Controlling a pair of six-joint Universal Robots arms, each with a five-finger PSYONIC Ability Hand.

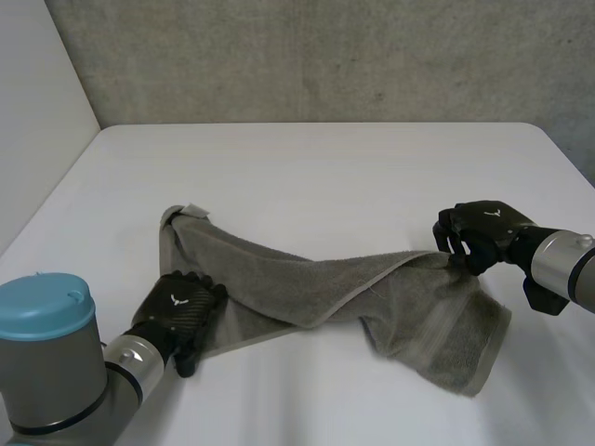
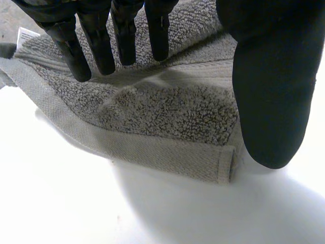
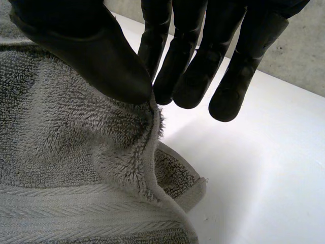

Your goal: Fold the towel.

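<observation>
fold underway: right hand (image 1: 483,228) pinched towel (image 1: 307,288) edge, left hand (image 1: 177,311) fingers (image 2: 122,35) lay loose over corner; next probably needed carrying edge across.

A white table (image 1: 325,177) carries one rumpled grey towel (image 1: 279,279), stretched across its near half

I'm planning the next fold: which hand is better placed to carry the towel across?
Right. The right hand pinches the towel by an edge between thumb and finger, raised off the table, so it could likely carry it over. The left hand has straight fingers over a corner, gripping nothing.
</observation>
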